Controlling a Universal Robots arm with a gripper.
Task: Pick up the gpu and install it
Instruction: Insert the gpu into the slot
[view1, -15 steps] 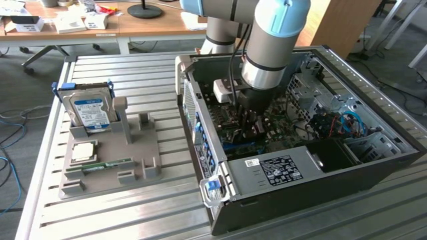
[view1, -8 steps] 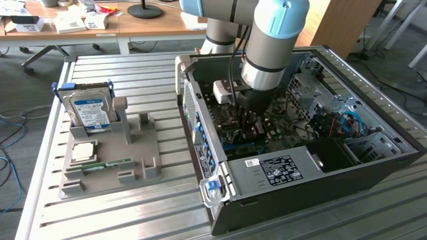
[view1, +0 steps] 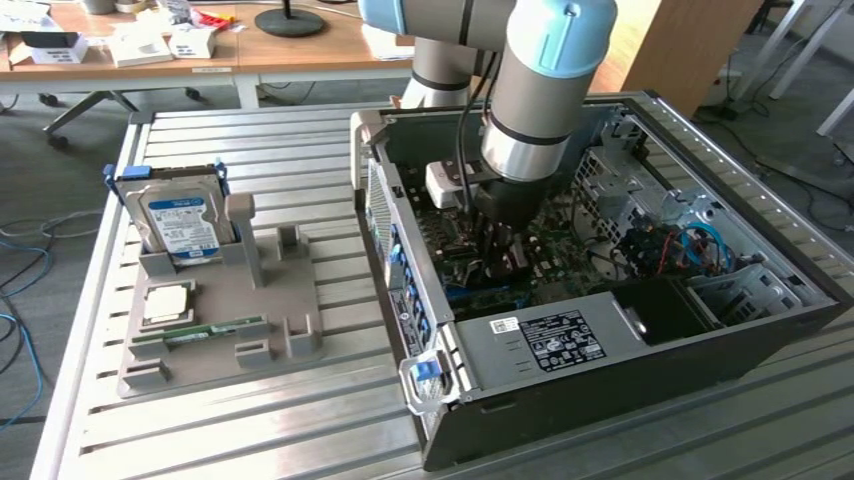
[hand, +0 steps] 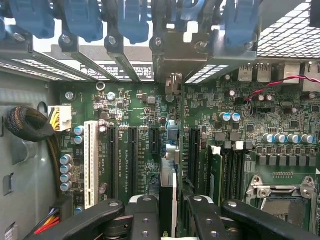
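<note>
Claw (hand: 168, 215) down inside the open computer case (view1: 641, 370), fingers (hand: 142, 207) pinching the gpu (hand: 167, 185). Card held edge-on, upright, just above the motherboard (hand: 145, 100) among the expansion slots.

Surface: slatted metal tabletop (view1: 267, 420), case lying on its side. To the exterior view's left, a grey holder (view1: 214, 360) with a hard drive (view1: 180, 215) standing upright and a memory stick (view1: 214, 330) standing on its long edge. Wooden desk (view1: 307, 50) behind.

Gpu: thin, dark, pale strip along one edge; its face cannot be seen
</note>
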